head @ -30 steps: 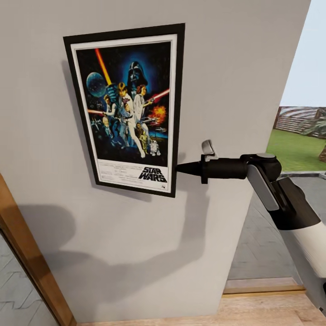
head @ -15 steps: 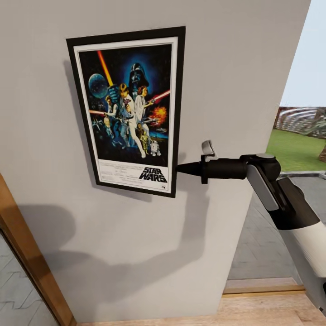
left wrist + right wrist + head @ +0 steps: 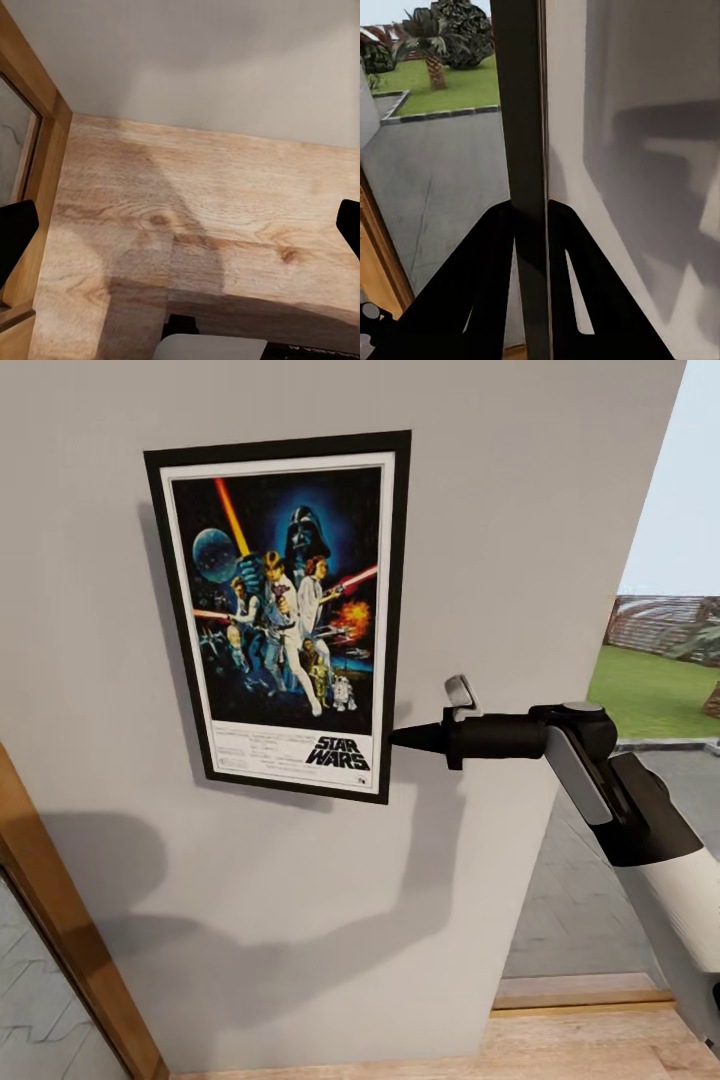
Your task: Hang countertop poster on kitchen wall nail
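The Star Wars poster (image 3: 285, 610) is held just off the light-grey wall (image 3: 500, 510), nearly upright and leaning slightly, with its black title at the bottom. My right gripper (image 3: 393, 736) reaches in from the right and is shut on the poster's right edge near the lower corner. In the right wrist view its two black fingers (image 3: 491, 255) clamp the thin black frame (image 3: 526, 112) edge-on beside the wall. My left gripper (image 3: 180, 232) hangs open over the wooden floor (image 3: 210, 210), holding nothing. No wall nail can be seen. The kitchen countertop is out of view.
A wooden door frame (image 3: 60, 920) runs down the lower left. The wall ends at a corner on the right (image 3: 640, 510), with a paved yard and grass (image 3: 650, 690) beyond. A wooden floor strip (image 3: 600, 1050) lies below the wall.
The poster has moved slightly down the wall and straightened a little. My right gripper has dropped a touch with it, still holding the edge.
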Available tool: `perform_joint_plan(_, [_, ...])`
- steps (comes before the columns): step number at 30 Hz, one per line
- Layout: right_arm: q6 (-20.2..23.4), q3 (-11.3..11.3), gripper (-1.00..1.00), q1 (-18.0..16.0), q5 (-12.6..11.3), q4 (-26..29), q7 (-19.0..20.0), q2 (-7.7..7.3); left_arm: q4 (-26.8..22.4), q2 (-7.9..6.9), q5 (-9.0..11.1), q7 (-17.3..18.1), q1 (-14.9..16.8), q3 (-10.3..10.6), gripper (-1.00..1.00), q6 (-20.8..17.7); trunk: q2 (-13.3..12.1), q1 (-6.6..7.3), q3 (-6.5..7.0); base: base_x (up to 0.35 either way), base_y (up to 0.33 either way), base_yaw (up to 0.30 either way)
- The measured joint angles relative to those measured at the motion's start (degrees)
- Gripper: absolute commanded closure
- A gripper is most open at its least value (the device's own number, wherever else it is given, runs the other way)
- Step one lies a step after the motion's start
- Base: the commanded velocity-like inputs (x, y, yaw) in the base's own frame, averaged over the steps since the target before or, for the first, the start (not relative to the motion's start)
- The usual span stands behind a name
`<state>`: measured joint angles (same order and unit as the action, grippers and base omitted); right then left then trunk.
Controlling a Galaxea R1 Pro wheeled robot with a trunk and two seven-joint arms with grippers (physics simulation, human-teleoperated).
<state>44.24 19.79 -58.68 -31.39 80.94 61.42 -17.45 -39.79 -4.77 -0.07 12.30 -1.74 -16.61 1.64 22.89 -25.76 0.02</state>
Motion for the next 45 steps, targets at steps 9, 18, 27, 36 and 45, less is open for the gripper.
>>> perform_joint_plan(9, [0.1,-0.3,1.00,0.0,-0.1,-0.1,0.1,0.05,0.0,0.00,0.0,0.0,0.0,0.0,-1.00,0.0,0.0,0.00,0.00,0.000,0.000,0.000])
perform_joint_plan(18, [0.2,-0.5,1.00,-0.1,-0.1,-0.1,0.0,0.09,0.0,0.00,0.0,0.0,0.0,0.0,-1.00,0.0,0.0,0.00,0.00,0.000,0.000,0.000])
perform_joint_plan(27, [0.3,-0.5,1.00,-0.1,0.0,-0.1,-0.1,0.14,0.0,0.00,0.0,0.0,0.0,0.0,-1.00,0.0,0.0,0.00,0.00,0.000,0.000,0.000])
perform_joint_plan(36, [0.3,-0.5,1.00,-0.1,0.0,-0.1,-0.2,0.16,0.0,0.00,0.0,0.1,0.0,0.0,-1.00,0.0,0.0,0.01,0.00,0.029,0.016,0.000])
perform_joint_plan(45, [0.3,-0.5,1.00,-0.1,0.0,-0.1,-0.2,0.17,0.0,0.00,0.0,0.1,0.0,0.0,-1.00,0.0,0.0,0.00,0.00,0.092,0.049,0.000])
